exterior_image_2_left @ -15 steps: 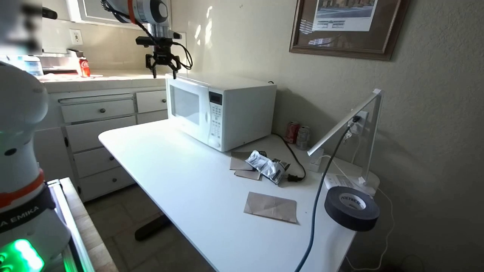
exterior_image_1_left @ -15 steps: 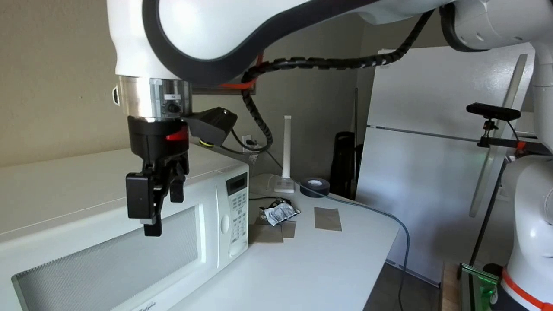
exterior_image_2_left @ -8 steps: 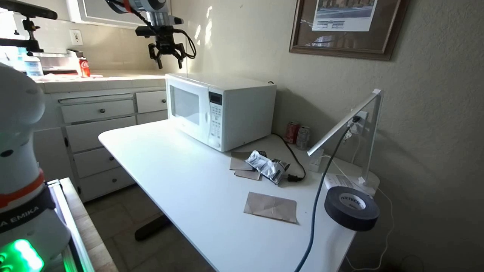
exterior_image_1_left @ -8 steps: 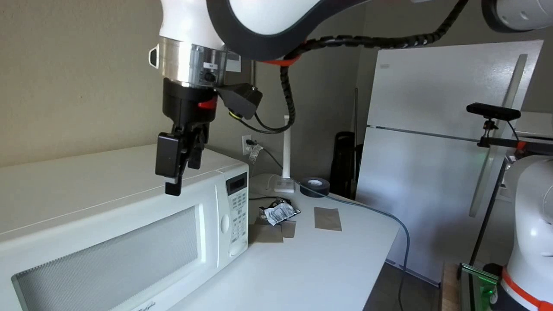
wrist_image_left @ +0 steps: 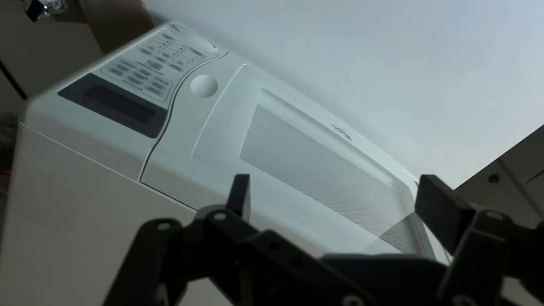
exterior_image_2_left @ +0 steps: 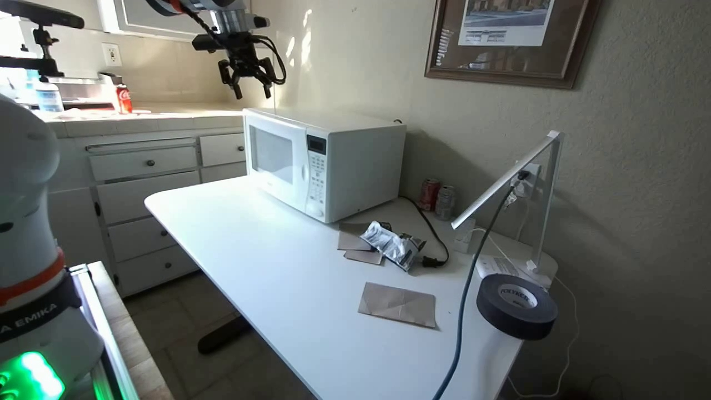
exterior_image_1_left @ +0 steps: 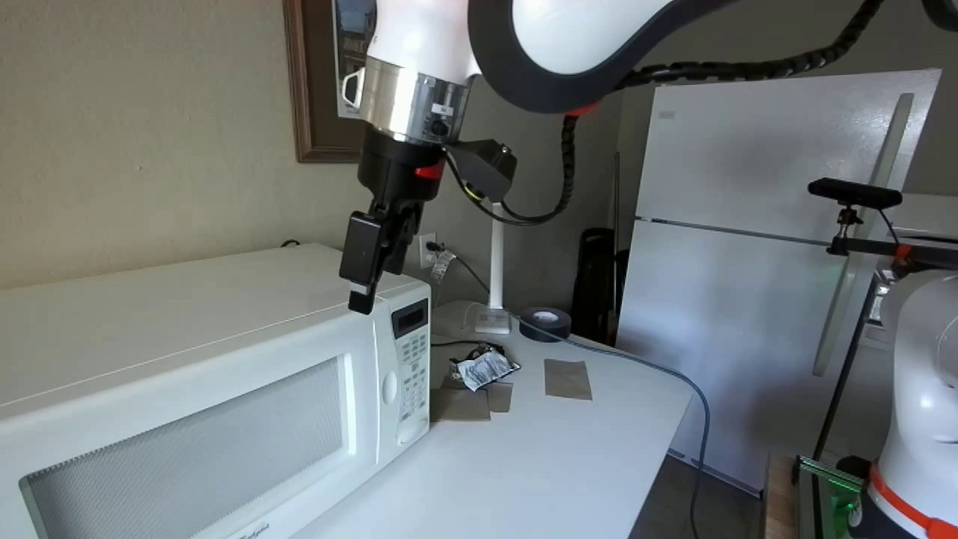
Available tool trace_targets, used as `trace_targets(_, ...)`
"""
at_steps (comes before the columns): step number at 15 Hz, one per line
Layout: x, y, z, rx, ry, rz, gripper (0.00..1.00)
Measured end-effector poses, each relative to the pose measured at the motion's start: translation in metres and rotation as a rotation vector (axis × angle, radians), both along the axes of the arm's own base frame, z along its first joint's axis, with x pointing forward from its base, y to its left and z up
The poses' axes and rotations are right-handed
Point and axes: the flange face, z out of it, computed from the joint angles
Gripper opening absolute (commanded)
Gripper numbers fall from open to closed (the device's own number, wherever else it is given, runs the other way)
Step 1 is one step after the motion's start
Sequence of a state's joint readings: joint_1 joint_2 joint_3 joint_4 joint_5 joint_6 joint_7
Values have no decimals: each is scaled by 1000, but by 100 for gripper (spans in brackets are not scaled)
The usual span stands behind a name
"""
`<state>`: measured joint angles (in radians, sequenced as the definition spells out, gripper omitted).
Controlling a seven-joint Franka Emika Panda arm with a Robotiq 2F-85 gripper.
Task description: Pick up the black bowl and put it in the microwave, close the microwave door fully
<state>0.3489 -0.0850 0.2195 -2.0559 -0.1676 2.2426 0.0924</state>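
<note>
The white microwave stands on the white table in both exterior views and fills much of the wrist view. Its door is shut, with the round handle button beside the control panel. My gripper is open and empty, tilted, above the microwave's top front edge away from the panel end. It hangs higher than the microwave top in an exterior view. In the wrist view the spread fingers frame the door window, touching nothing visible. The black bowl is out of view or hidden.
On the table lie a silver foil packet, brown paper pieces and a black plug cord. A desk lamp, a black tape roll and two cans stand near the wall. A grey cable crosses the table.
My gripper has risen from in front of the microwave door, moved toward the control-panel end and tilted. It stays open. The microwave and table things have not moved.
</note>
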Motion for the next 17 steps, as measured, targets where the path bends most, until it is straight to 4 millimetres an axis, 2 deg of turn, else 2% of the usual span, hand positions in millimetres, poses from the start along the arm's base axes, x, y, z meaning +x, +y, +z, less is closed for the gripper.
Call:
trace_targets(10,-41,-38,15,4,-49,-121,100)
trace_targets(17,-50,-45,15,-2,-56,-136,100)
